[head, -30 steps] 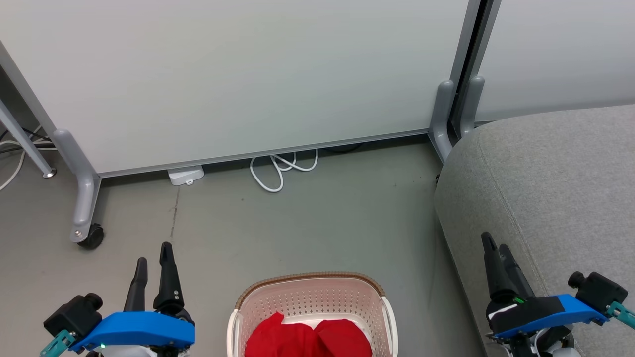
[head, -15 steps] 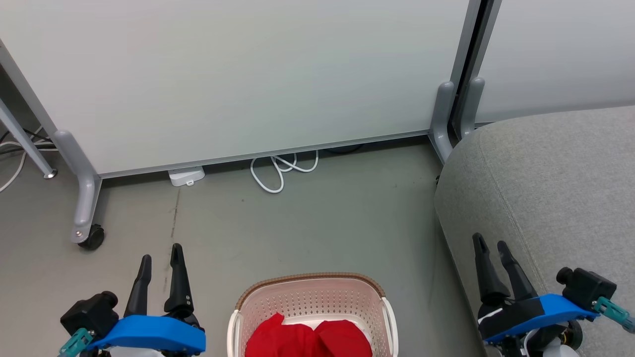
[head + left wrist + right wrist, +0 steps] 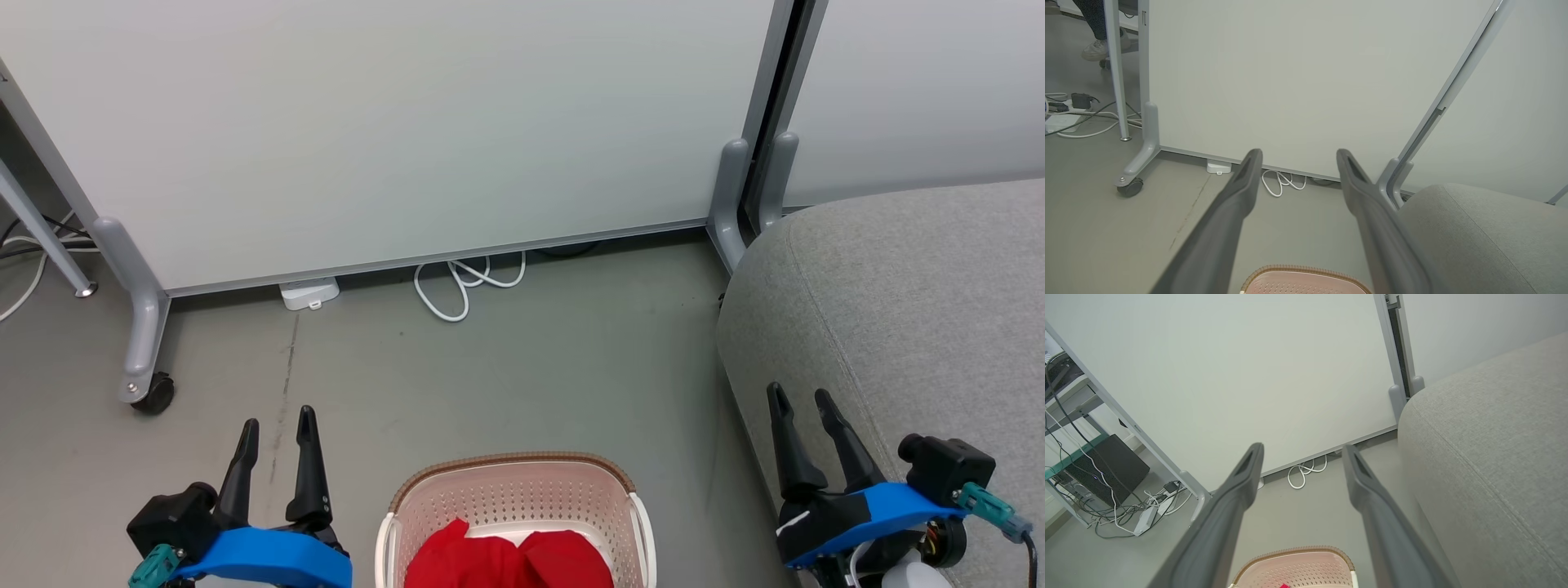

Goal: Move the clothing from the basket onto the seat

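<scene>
Red clothing [image 3: 506,562] lies bunched inside the cream basket [image 3: 514,498] with its brown rim, at the bottom middle of the head view. The basket's far rim [image 3: 1306,271] shows low in the left wrist view, and in the right wrist view the basket [image 3: 1294,569] holds a red scrap of clothing [image 3: 1285,585]. The grey seat [image 3: 914,310] fills the right side. My left gripper [image 3: 277,420] stands open over the floor left of the basket. My right gripper [image 3: 798,398] is open at the seat's front edge. Both hold nothing.
A white partition panel [image 3: 408,131] on grey wheeled feet [image 3: 145,359] closes off the back. A white cable loop [image 3: 457,286] and a small white box [image 3: 309,294] lie at its base. Cables and a power strip [image 3: 1145,520] clutter the floor far left. A person's shoe [image 3: 1096,49] shows beyond the panel.
Both grippers have drifted inward toward the basket, the left rightward and the right leftward, staying open. The head view has shifted very slightly.
</scene>
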{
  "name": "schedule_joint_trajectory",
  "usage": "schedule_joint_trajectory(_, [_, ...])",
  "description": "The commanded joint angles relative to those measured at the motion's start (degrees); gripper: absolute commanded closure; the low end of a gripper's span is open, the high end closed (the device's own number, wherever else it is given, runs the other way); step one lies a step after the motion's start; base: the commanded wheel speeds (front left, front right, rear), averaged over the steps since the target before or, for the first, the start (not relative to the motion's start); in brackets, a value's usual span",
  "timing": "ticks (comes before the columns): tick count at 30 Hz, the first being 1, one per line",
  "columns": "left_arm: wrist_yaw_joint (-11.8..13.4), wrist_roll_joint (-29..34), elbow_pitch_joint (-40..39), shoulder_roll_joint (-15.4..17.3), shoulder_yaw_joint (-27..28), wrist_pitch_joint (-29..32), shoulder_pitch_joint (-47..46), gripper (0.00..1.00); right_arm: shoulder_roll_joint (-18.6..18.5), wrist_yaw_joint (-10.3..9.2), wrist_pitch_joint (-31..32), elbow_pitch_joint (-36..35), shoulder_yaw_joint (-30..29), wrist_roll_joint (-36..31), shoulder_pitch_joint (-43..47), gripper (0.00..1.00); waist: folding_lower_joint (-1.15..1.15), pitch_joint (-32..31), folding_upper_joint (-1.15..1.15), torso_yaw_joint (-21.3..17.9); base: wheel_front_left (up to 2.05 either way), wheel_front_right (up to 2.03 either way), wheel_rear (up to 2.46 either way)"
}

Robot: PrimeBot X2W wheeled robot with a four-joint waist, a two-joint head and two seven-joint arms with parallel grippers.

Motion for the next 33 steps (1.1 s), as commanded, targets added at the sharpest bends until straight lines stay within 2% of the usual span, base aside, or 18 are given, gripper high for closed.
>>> schedule_joint_trajectory(1, [-0.2, 1.2, -0.3, 0.4, 0.0, -0.6, -0.1, 0.0, -0.5, 0.1, -0.5, -0.3, 0.0, -1.4, -1.1, 0.0, 0.0, 0.0, 0.0, 0.0, 0.0, 0.0, 0.0])
schedule_joint_trajectory(33, [0.4, 13.8, 0.5, -0.4, -1.5, -4.4, 0.8, 0.0, -0.6, 0.14, -3.0, 0.3, 1.0, -15.7, -1.4, 0.0, 0.0, -0.4, 0.0, 0.0, 0.0, 0.0, 0.0])
